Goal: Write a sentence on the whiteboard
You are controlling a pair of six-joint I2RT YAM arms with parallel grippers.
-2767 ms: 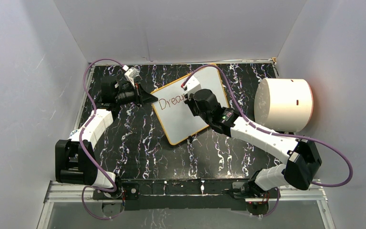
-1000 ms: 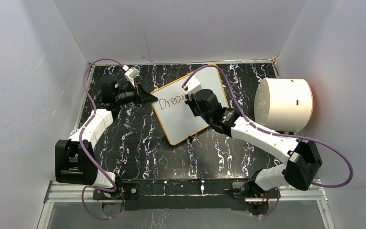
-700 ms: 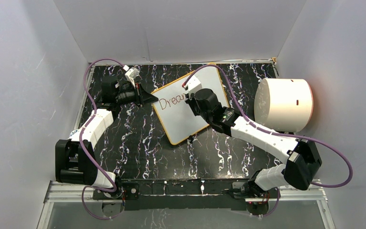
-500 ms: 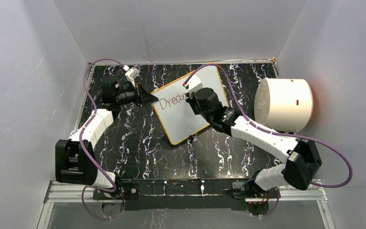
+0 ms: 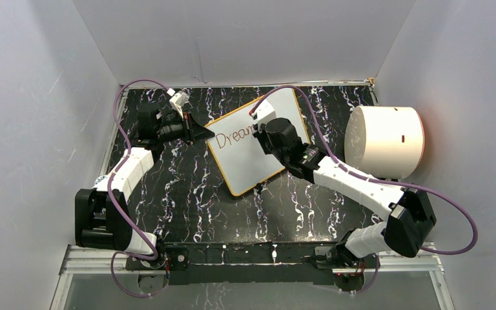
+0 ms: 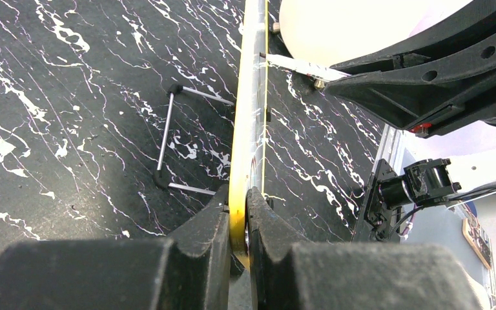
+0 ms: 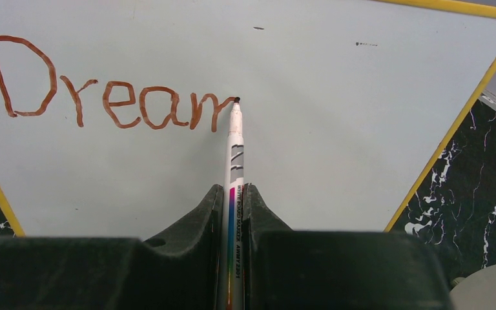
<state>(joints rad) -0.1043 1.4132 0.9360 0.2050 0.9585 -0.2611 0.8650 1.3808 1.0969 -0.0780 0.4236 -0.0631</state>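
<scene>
Two clamps: left end effector (image 6: 239, 213) on whiteboard (image 6: 248, 129) rim, right end effector (image 7: 232, 206) on marker (image 7: 234, 148); blank rightward.

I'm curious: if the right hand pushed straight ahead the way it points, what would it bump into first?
The whiteboard. The right hand grips a marker whose tip seems to touch the board's white face, at the end of the brown letters.
</scene>
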